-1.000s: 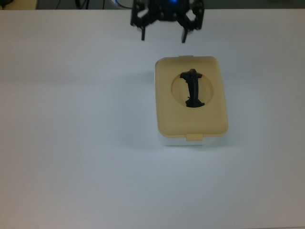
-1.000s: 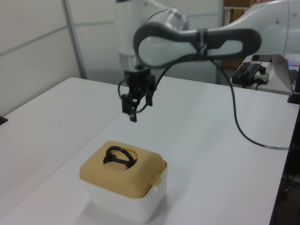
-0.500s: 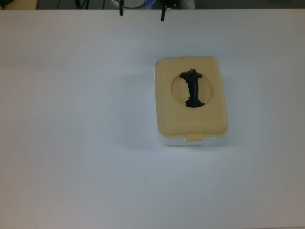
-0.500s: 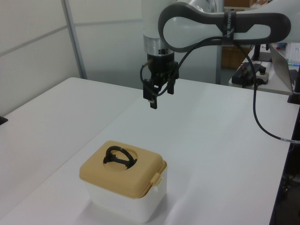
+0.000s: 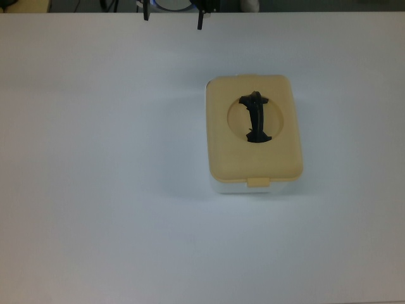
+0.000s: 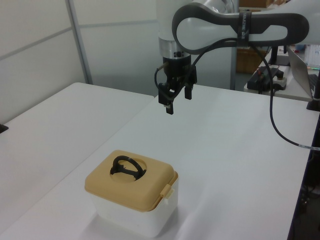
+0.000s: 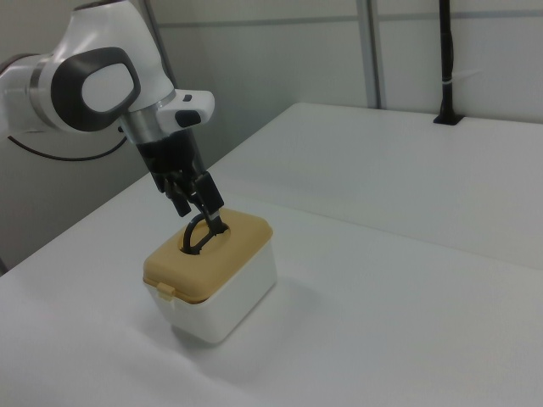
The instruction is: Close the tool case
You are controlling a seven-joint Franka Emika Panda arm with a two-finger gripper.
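Since its beige lid (image 6: 131,180) sits flush on the white box, the tool case (image 6: 134,200) at the left view's lower centre looks closed; beyond, upper centre, the hand (image 6: 176,99) hangs open and empty above the tabletop (image 6: 235,150).

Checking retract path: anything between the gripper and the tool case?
Nothing. In the left view, only bare white table separates the gripper from the tool case; the top view agrees.
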